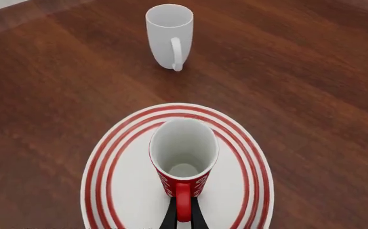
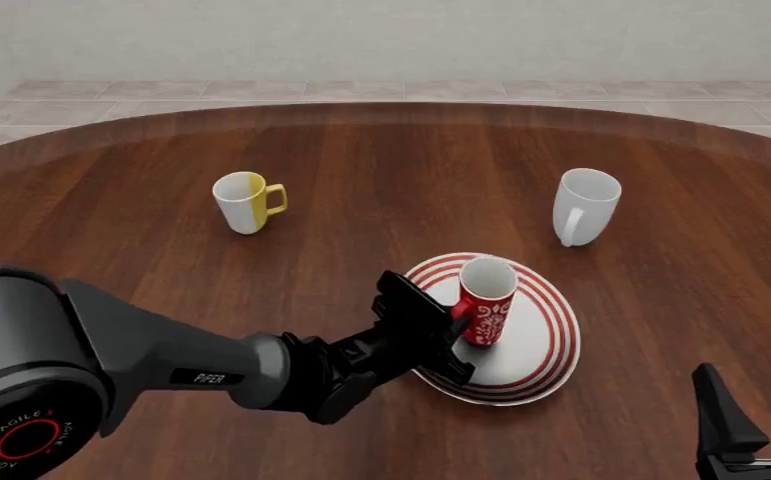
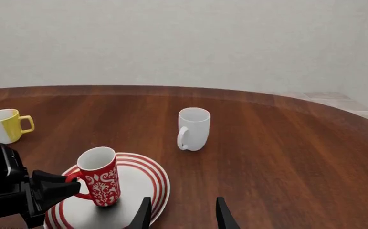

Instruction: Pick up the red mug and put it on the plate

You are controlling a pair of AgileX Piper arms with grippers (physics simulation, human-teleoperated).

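The red mug (image 2: pixel 487 300) stands upright on the plate (image 2: pixel 541 352), slightly toward the plate's far-left part, handle toward the left gripper (image 2: pixel 455 333). That gripper's jaws are narrow, clamped on the handle. The right gripper (image 3: pixel 180 214) hangs near the surface's (image 2: pixel 358 160) near-right edge, jaws wide and holding nothing. A white mug (image 2: pixel 584 205) stands beyond the plate; a yellow-handled mug (image 2: pixel 246 201) is far left.

Dark grey left arm (image 2: pixel 158 360), white PIPER lettering, red-ringed AGILEX joint cap
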